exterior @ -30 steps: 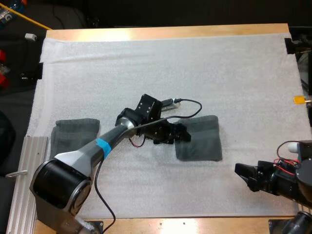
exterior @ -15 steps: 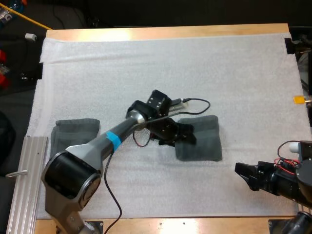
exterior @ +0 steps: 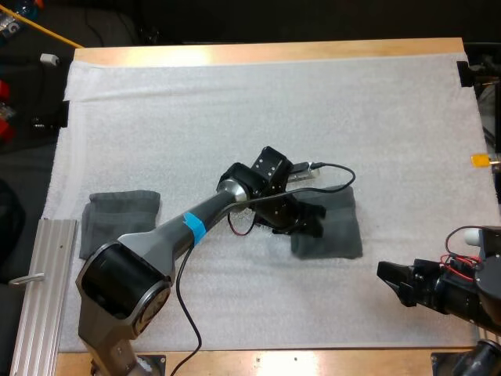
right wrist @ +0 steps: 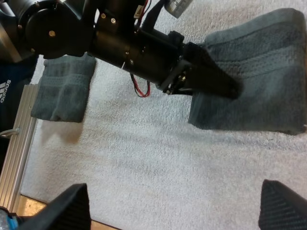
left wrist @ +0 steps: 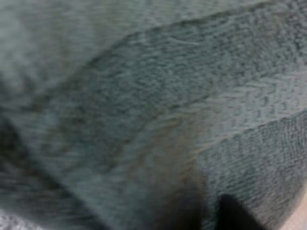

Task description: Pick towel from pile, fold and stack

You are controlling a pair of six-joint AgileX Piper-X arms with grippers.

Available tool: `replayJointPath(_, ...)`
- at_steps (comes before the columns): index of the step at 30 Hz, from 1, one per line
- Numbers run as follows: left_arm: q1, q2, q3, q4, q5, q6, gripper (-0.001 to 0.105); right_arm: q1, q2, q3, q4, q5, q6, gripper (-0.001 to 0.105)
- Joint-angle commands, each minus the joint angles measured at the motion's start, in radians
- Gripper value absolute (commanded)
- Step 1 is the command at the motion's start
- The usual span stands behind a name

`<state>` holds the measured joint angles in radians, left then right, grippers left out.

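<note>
Left gripper (exterior: 313, 223) sits low on the near-left edge of the folded towel (exterior: 338, 233), at the middle right of the mat (exterior: 235, 117). The left wrist view is so close that grey-green cloth (left wrist: 168, 96) covers nearly all of it. From the right wrist view the left gripper (right wrist: 225, 86) lies across the towel's corner; whether it grips the cloth or only presses on it, I cannot tell. That low, flat approach along the mat suits sliding or lifting the towel by its edge, which I judge to be the step in hand: bringing the folded piece toward the stack.

The second towel (exterior: 117, 223) lies folded well apart at the mat's left side, just beside a metal rail (exterior: 39, 266) at the table's (exterior: 274, 52) left edge. It looks like the place meant for stacking, so the carry would run most of the way across the mat.

Neither towel sits in any container; both rest directly on the mat.

The right gripper (exterior: 389, 280) hovers near the table's front right, clear of the towel, its fingers (right wrist: 72, 211) standing wide apart and holding nothing, probably parked to leave the left arm room.
</note>
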<state>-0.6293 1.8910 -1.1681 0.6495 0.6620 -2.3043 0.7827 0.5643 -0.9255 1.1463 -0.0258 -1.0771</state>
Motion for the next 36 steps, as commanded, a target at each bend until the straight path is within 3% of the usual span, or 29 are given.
replayJointPath(1,-0.004,0.000,-0.008,-0.001,0.006,-0.009,0.017,0.002,0.000,-0.002,0.003,0.007,0.003,0.070)
replayJointPath(3,-0.004,0.000,-0.008,0.003,0.008,0.012,0.001,0.002,0.000,-0.002,0.003,0.007,0.003,0.070)
replayJointPath(7,-0.004,-0.025,-0.008,0.035,-0.001,0.075,0.000,0.002,0.000,-0.002,0.003,0.007,0.003,0.070)
replayJointPath(11,-0.001,-0.098,-0.008,0.138,-0.064,0.186,0.000,0.002,0.000,-0.002,0.003,0.007,0.005,0.070)
replayJointPath(16,0.026,-0.226,-0.008,0.315,-0.223,0.369,0.000,0.002,0.000,-0.002,0.003,0.007,0.005,0.070)
replayJointPath(19,0.060,-0.297,-0.008,0.432,-0.374,0.470,0.000,0.002,0.000,-0.002,0.003,0.007,0.005,0.070)
replayJointPath(24,0.185,-0.417,-0.008,0.600,-0.527,0.571,0.000,0.002,0.000,-0.002,0.003,0.007,0.005,0.070)
replayJointPath(32,0.416,-0.537,-0.008,0.697,-0.641,0.671,0.000,0.002,0.000,-0.002,0.003,-0.002,0.005,0.070)
replayJointPath(36,0.518,-0.543,-0.002,0.713,-0.653,0.735,0.000,0.002,0.000,-0.002,0.003,-0.020,0.005,0.070)
